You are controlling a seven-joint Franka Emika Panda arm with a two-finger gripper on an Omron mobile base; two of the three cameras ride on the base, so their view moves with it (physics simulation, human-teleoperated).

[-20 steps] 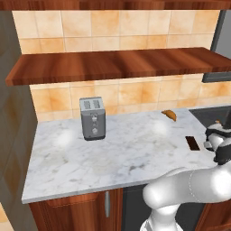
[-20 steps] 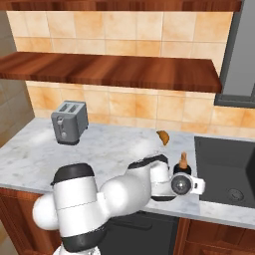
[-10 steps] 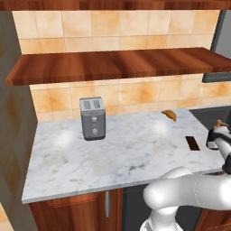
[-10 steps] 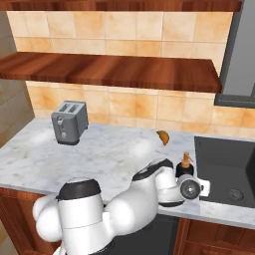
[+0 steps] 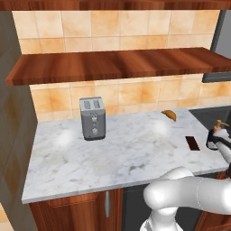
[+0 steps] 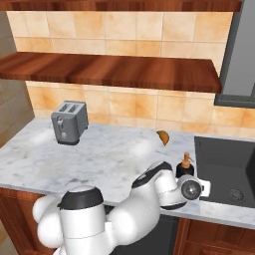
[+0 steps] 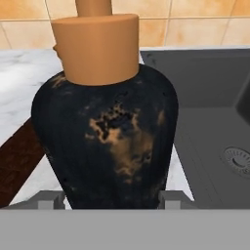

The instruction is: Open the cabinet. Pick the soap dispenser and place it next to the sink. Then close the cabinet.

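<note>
Fingers (image 7: 103, 199) clamped round 1 soap dispenser (image 7: 105, 136) by 1 sink (image 6: 224, 162); 1 toaster (image 5: 92, 118), 1 croissant (image 5: 169, 115).

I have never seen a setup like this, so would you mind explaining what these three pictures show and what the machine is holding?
This is a rendered kitchen with a white robot arm on a base. Two cameras sit behind it, left and right; the third looks along its gripper. On the marble counter stand a toaster, a croissant and a flat dark brown rectangle. The gripper's fingers flank the black soap dispenser, beside the grey sink; it seems closed on it.
</note>
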